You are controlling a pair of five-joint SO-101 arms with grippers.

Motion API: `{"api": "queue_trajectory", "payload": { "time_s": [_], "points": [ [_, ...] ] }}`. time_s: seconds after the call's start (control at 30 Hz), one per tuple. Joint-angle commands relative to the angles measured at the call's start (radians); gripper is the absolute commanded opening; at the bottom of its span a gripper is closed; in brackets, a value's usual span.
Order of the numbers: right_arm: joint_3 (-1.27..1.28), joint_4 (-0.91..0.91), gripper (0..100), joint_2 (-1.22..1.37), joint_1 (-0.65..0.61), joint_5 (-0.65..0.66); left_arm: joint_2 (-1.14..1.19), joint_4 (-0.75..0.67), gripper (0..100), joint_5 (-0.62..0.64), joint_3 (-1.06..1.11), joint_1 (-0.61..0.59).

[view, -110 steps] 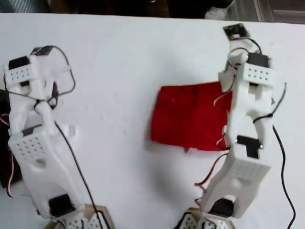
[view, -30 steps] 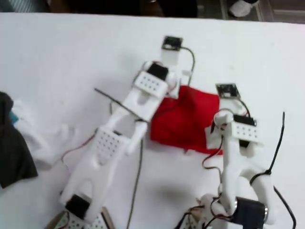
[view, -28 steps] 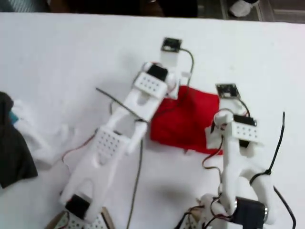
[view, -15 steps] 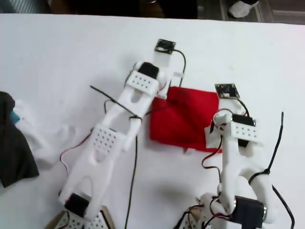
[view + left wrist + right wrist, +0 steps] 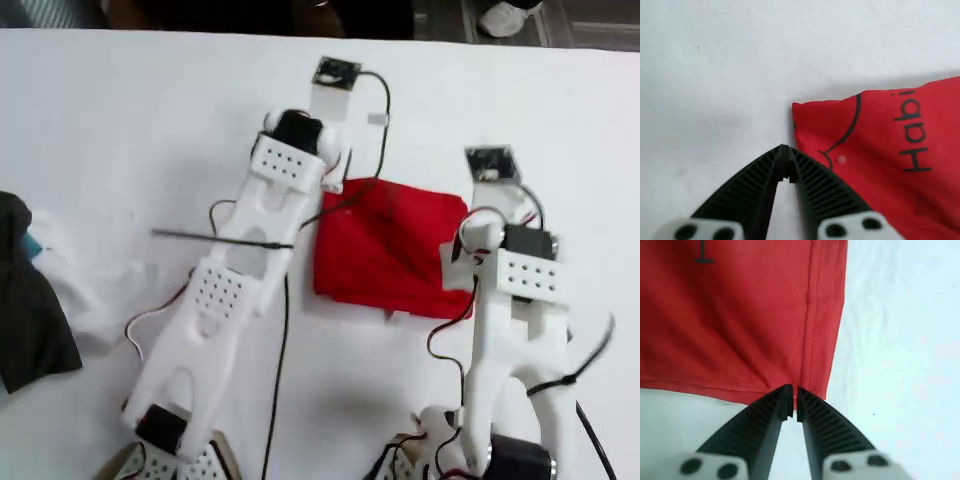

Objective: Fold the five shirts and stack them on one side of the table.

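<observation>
A folded red cotton shirt [image 5: 385, 250] with black lettering lies on the white tabletop [image 5: 150, 100] between the two arms. The jaws of the left arm [image 5: 225, 290] are clenched, tips just beside the shirt's corner. The jaws of the right arm [image 5: 515, 300] are closed at the hem's edge — pinching cloth or not, I cannot tell. A dark crumpled garment [image 5: 30, 300] lies well apart.

Bright even light, soft shadows

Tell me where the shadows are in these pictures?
High view: faint grey shadow on the table near the red shirt. Left wrist view: soft shadow runs along the shirt's edge. Right wrist view: the table past the shirt's hem looks shaded grey.
</observation>
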Motion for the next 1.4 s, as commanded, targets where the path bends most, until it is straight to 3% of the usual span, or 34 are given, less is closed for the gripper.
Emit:
{"api": "queue_trajectory", "payload": {
  "time_s": [0.0,0.23,0.47,0.7,0.9,1.1,1.37],
  "points": [
    [-0.164,0.044,2.2,-0.045,0.012,-0.061,-0.086,0.046,3,-0.063,-0.05,0.029],
    [-0.436,0.056,2.1,0.251,0.01,-0.172,-0.244,0.046,3,-0.071,0.216,0.055],
    [-0.821,0.255,2.1,0.587,0.01,-0.244,-0.569,0.005,3,-0.008,0.714,0.043],
    [-1.028,0.348,2.1,0.754,0.005,-0.264,-0.936,-0.327,3,0.101,1.326,0.063],
    [-1.034,0.341,2.1,0.865,0.004,-0.258,-1.231,-0.723,3,0.123,1.794,0.135],
    [-1.034,0.341,2.2,0.947,-0.016,-0.255,-1.289,-0.908,3,0.123,1.991,0.158],
    [-1.036,0.302,2.2,0.963,-0.085,-0.262,-1.289,-0.881,3,0.123,2.109,0.158]
  ]
}}
